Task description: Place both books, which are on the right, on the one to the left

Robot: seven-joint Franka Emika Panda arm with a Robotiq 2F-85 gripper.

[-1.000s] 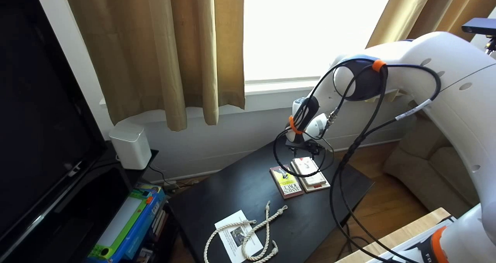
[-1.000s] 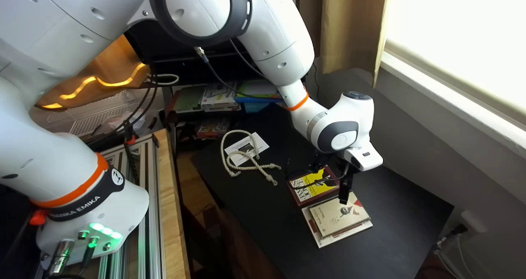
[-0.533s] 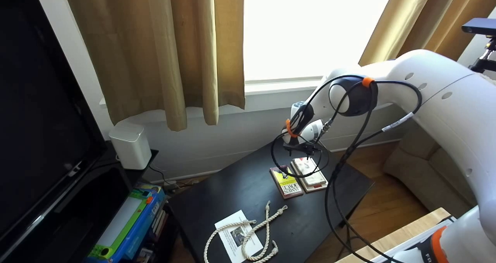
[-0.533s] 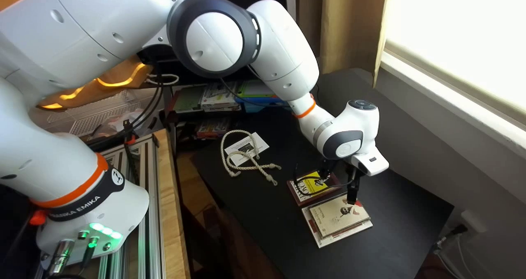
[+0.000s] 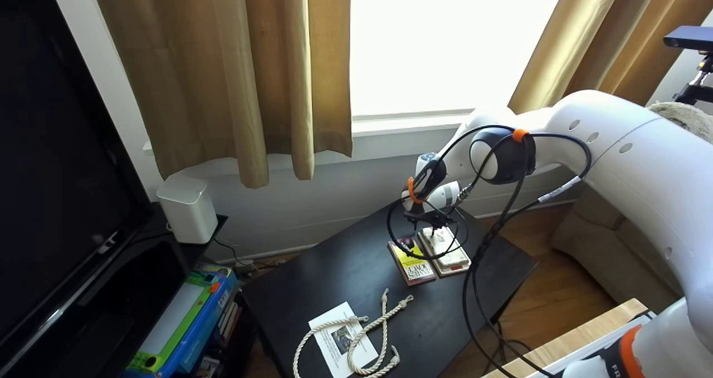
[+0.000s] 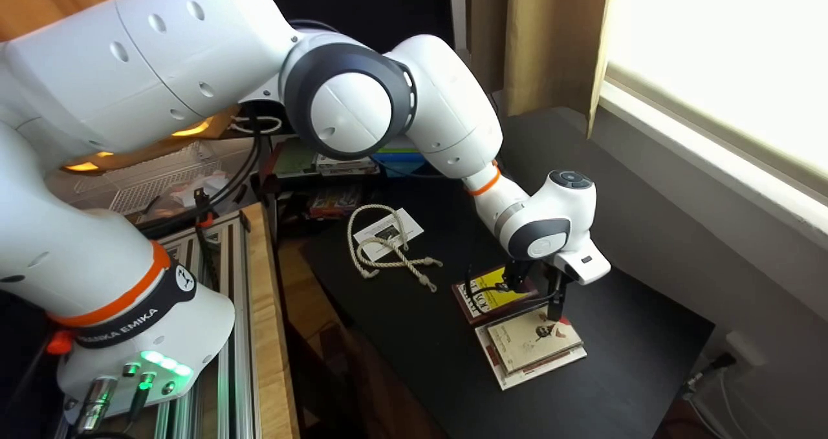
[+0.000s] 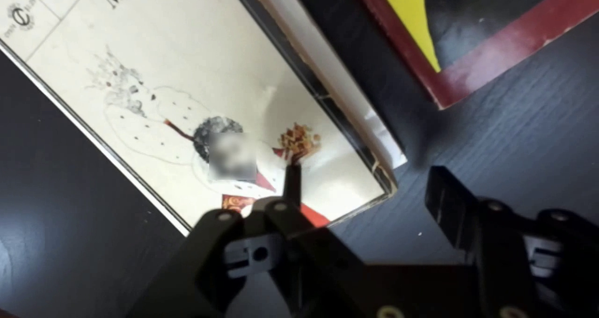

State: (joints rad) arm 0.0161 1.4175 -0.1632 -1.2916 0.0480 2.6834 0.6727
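Nearest is the tool (image 7: 365, 175), its fingers spread apart and gripping nothing; in the wrist view one finger lies over the printed cover of the cream book (image 7: 187, 74), the other over the dark surface (image 7: 61, 177) just past that book's corner; whether a fingertip touches the cover I cannot tell.

The cream book lies flat on the larger book (image 7: 348, 93), the two making the right-hand pile to be moved; a rim of the lower one shows along a long side, while at the short end by the tool they look roughly flush; I judge the upper one a light paperback, firm when flat but apt to bend and fan if lifted by one corner; the sheen on its cover suggests it may slip, and its frayed edge asks for a gentle squeeze; it looks wider than the finger gap, so a pinch through its thickness at that short end seems better than a clasp from side to side; the larger book should handle much alike, perhaps a little heavier.

Just beside the pile lies the yellow book (image 5: 413, 266) with its maroon border, the one to stack on; nothing rests on it yet.

Well apart, rope (image 6: 388, 266) lies across a printed sheet (image 6: 413, 229); farthest, in an exterior view, a white box (image 5: 192, 211) stands near a television (image 5: 61, 161).
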